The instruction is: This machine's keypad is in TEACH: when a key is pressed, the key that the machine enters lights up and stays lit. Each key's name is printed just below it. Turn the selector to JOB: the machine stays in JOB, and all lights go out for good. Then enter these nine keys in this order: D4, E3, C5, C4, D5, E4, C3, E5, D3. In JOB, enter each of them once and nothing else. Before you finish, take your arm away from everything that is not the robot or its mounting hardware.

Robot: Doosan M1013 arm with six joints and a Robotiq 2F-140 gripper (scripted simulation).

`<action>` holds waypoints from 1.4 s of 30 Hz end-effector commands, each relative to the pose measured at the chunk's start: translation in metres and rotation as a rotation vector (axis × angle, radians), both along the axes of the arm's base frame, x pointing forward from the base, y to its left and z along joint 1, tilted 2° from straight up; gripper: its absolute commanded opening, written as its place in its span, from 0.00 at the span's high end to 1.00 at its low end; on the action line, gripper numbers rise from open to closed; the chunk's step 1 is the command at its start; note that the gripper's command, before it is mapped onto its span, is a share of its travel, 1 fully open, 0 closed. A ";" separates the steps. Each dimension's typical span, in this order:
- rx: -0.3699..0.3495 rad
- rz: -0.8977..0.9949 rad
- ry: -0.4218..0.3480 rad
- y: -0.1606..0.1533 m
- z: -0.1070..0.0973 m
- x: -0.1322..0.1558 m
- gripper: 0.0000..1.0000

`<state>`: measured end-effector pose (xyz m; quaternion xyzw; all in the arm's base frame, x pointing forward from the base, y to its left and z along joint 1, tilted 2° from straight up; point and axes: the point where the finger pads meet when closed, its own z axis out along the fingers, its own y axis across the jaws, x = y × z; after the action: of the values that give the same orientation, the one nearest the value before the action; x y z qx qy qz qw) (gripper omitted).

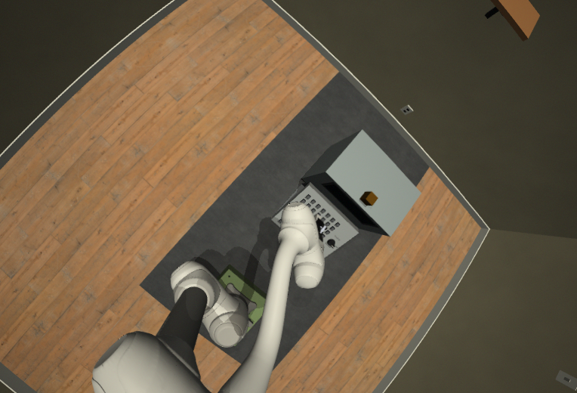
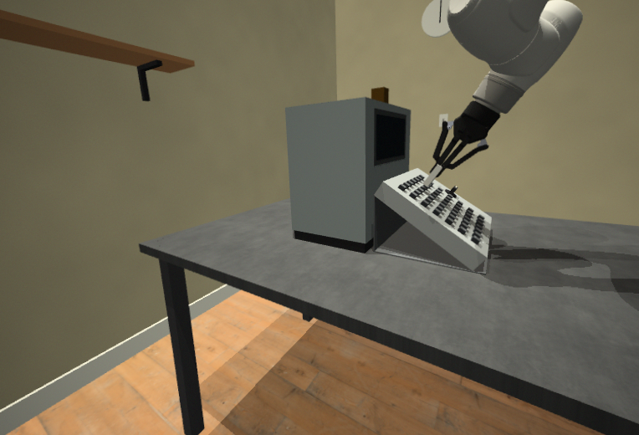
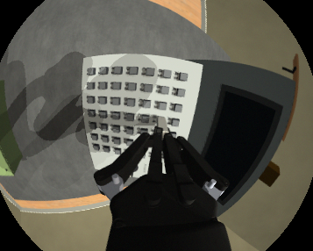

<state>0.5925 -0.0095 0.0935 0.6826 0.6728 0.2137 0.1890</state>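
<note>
The sloped pale keypad panel [image 1: 347, 233] [image 2: 432, 224] [image 3: 194, 88] carries rows of dark grey keys. No key that shows is lit, and the printed names are too small to read. The black selector knob [image 1: 331, 242] [image 2: 452, 191] sits on the panel beside the keys; its setting cannot be read, and the gripper hides most of it in the wrist view. My gripper [image 2: 428, 180] [image 3: 160, 123] is shut and empty, its pale tips together at the upper key rows near the screen side. Whether they touch a key cannot be told. The tips and arm cover some keys.
The grey cabinet [image 1: 373, 164] [image 2: 330, 171] with a dark screen [image 2: 391, 136] [image 3: 248, 132] stands behind the panel. A brown block [image 1: 368, 198] [image 2: 379, 94] [image 3: 270, 174] is on top. A green base plate [image 1: 228, 274] [image 3: 11, 160] lies near the arm. A wall shelf [image 1: 513, 1] [image 2: 93, 46] is beyond.
</note>
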 end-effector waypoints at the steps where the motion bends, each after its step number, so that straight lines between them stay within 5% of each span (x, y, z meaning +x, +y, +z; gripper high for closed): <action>1: 0.000 0.000 0.000 0.000 0.007 -0.005 1.00; 18: 0.000 0.000 0.000 -0.001 0.017 -0.011 1.00; 42: 0.000 0.000 0.000 -0.034 -0.005 -0.038 1.00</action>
<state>0.5539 -0.0425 0.0890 0.6823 0.6733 0.2136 0.1886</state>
